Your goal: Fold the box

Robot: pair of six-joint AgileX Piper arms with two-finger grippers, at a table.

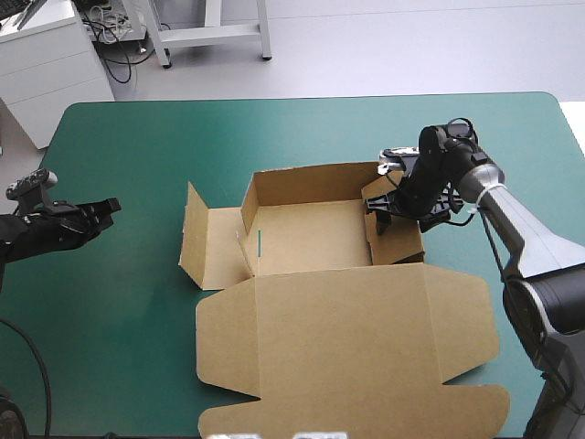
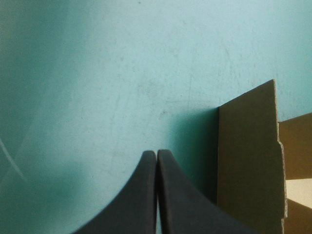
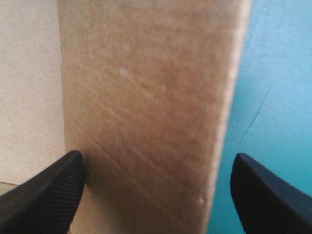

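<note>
Centrally, the brown box (image 1: 338,274) is set on the teal-green cover (image 1: 137,137), walls raised, lid flat toward the near edge. The right gripper (image 3: 158,157) is spread astride its right wall; the left gripper (image 2: 156,152) is pressed together, left of it.

Robotics laboratory. Evidence: a broad surface (image 1: 137,302) under a teal-green cover, with two robot arms over it, left end effector (image 1: 110,208) and right end effector (image 1: 382,222). Beyond the surface's far edge: pale grey floor (image 1: 384,46), white cabinet (image 1: 46,64), tangled loose cables (image 1: 114,32), white metal stand legs (image 1: 215,32).
</note>
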